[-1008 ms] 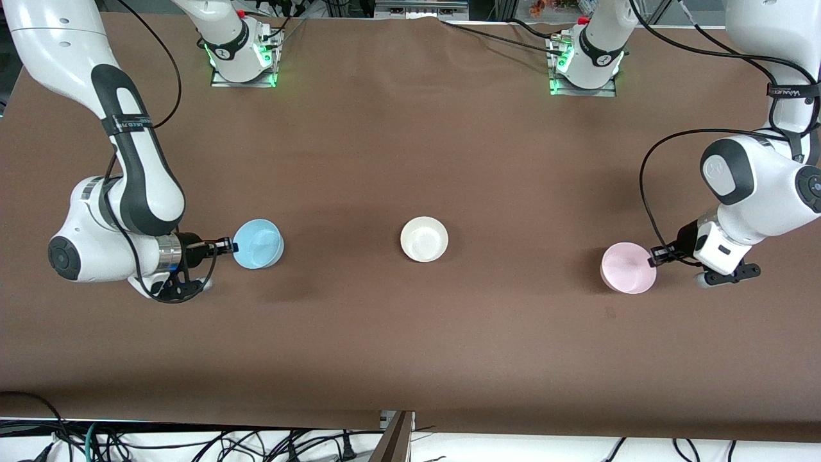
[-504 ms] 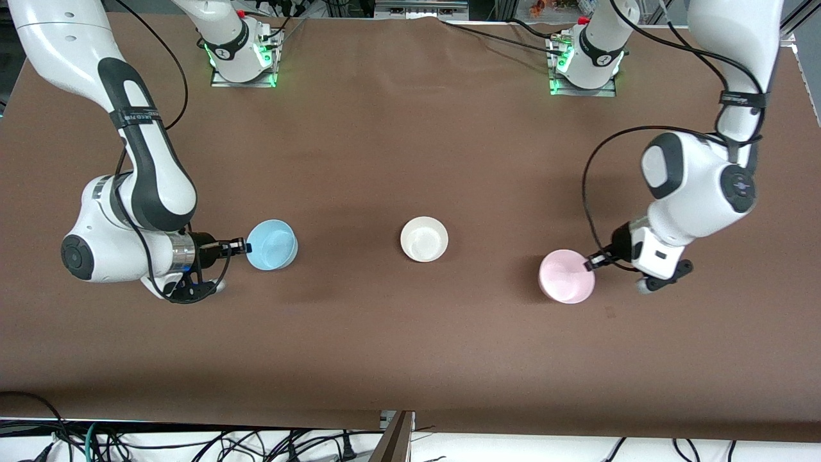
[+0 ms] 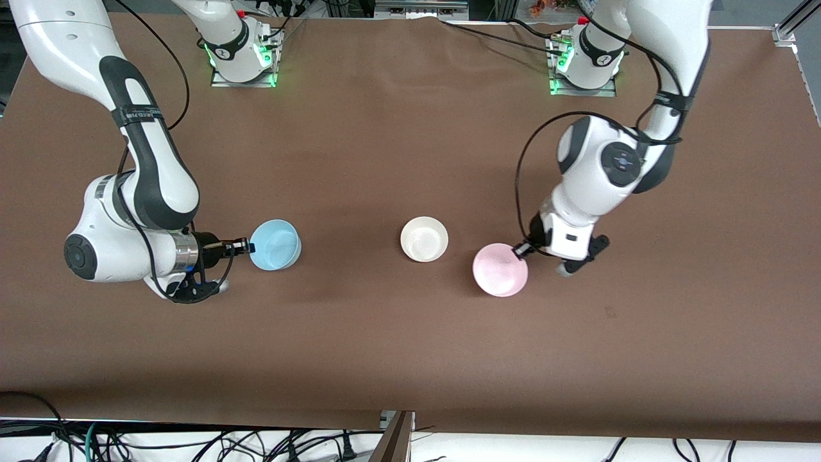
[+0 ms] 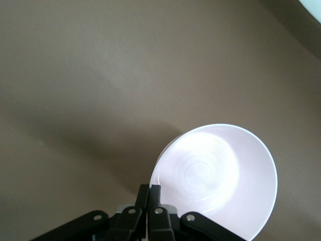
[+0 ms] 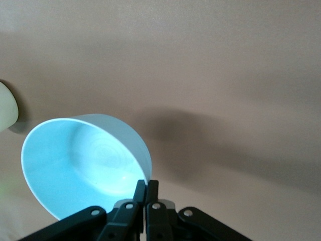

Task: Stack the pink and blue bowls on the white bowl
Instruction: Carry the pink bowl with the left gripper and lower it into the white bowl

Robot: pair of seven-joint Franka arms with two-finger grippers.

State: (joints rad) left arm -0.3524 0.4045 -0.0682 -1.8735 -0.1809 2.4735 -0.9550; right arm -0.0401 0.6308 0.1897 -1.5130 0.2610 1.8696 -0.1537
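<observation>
The white bowl (image 3: pixel 424 239) stands upright at the middle of the table. My left gripper (image 3: pixel 520 250) (image 4: pixel 149 188) is shut on the rim of the pink bowl (image 3: pixel 500 269) (image 4: pixel 218 175), which hangs tilted over the table beside the white bowl, toward the left arm's end. A sliver of the white bowl (image 4: pixel 313 9) shows in the left wrist view. My right gripper (image 3: pixel 244 245) (image 5: pixel 146 184) is shut on the rim of the blue bowl (image 3: pixel 275 244) (image 5: pixel 83 168), held over the table toward the right arm's end. The white bowl (image 5: pixel 7 111) peeks in at the edge of the right wrist view.
The brown table (image 3: pixel 397 340) carries only the three bowls. Both arm bases (image 3: pixel 242 48) (image 3: pixel 587 58) stand at the farthest edge from the front camera. Cables (image 3: pixel 192 443) lie below the nearest edge.
My left gripper has carried the pink bowl a long way toward the white bowl. My right gripper has moved the blue bowl slightly toward the white bowl.
</observation>
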